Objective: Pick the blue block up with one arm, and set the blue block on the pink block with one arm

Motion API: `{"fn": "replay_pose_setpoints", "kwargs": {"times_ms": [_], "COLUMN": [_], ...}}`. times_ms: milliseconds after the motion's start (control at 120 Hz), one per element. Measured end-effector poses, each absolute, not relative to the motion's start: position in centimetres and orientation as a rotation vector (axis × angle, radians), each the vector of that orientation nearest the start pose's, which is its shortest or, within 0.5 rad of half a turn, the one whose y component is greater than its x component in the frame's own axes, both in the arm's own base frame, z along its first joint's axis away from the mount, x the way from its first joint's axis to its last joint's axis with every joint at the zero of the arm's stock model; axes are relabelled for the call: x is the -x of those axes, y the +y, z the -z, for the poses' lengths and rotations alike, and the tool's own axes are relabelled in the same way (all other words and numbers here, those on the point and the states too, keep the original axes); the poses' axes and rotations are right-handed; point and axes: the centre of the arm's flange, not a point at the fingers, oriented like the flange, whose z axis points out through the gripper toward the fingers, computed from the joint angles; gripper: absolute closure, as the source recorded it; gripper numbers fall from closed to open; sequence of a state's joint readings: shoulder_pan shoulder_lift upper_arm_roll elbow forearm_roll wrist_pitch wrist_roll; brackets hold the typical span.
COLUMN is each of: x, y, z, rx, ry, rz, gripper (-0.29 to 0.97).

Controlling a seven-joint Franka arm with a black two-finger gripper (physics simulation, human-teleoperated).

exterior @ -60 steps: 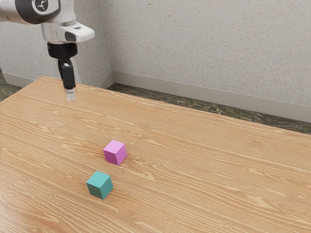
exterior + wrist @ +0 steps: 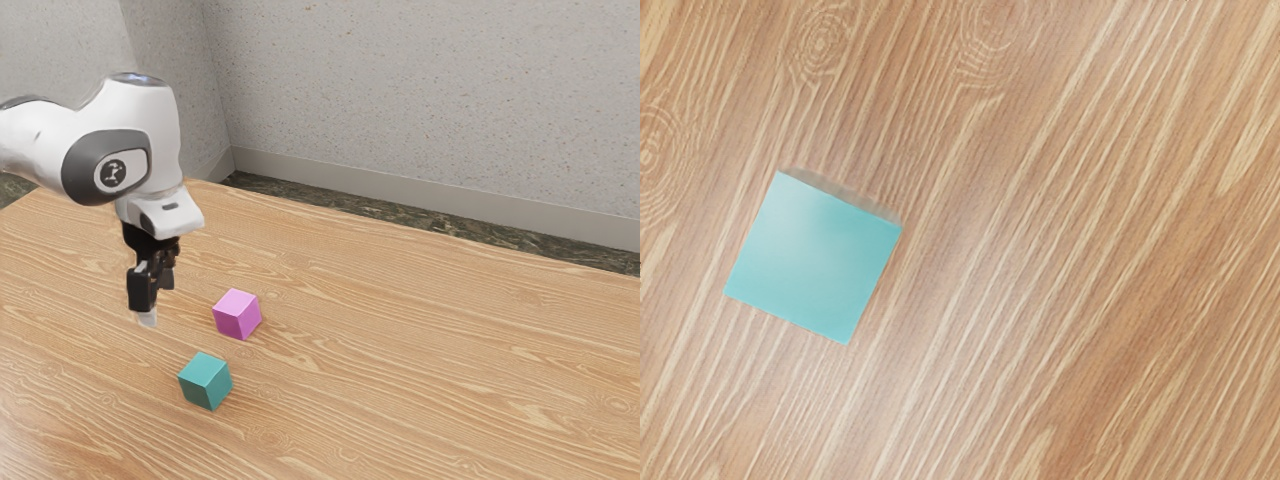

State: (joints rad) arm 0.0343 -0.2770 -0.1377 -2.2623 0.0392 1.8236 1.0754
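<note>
Counter (image 2: 450, 350) front first: the blue block (image 2: 205, 381) rests flat on the wood, nearest the camera, untouched and with bare wood all round it. Just behind it hang the fingers (image 2: 147, 318), pointing down and clear of the surface. They are seen edge-on, so I cannot tell whether they stand wide or narrow. From their tips the block lies at about four to five o'clock in the exterior view, near but not beneath them. The wrist view agrees: the block (image 2: 812, 258) is not straight below the fingers. As a cube it offers no long axis. The coming move, I judge, is a short shift over it, then a descent. Farther back, at one o'clock from the blue block, waits the pink block (image 2: 237, 313), apart from both.
</note>
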Motion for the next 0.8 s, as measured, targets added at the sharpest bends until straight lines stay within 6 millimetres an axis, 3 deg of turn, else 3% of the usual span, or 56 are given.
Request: {"fn": "replay_pose_setpoints", "kwargs": {"times_ms": [75, 267, 333, 400, 508, 592, 800], "x": [-46.0, -49.4, -49.6, -49.9, -48.7, -47.9, -48.5], "y": [-4.4, -1.8, -1.4, -1.3, -1.1, -1.1, -1.1], "z": [-43.1, -37.1, -36.0, -33.6, -30.5, -30.2, -30.3], "rx": [2.546, 2.508, 2.481, 2.462, 2.419, 2.364, 2.19], "ry": [1.865, 2.026, 2.074, 2.134, 2.204, 2.231, 2.283], "rz": [-0.24, -0.168, -0.148, -0.163, -0.159, -0.109, 0.004], "gripper": [0.0, 0.0, 0.0, 0.0, 0.0, 0.0, 0.0]}}
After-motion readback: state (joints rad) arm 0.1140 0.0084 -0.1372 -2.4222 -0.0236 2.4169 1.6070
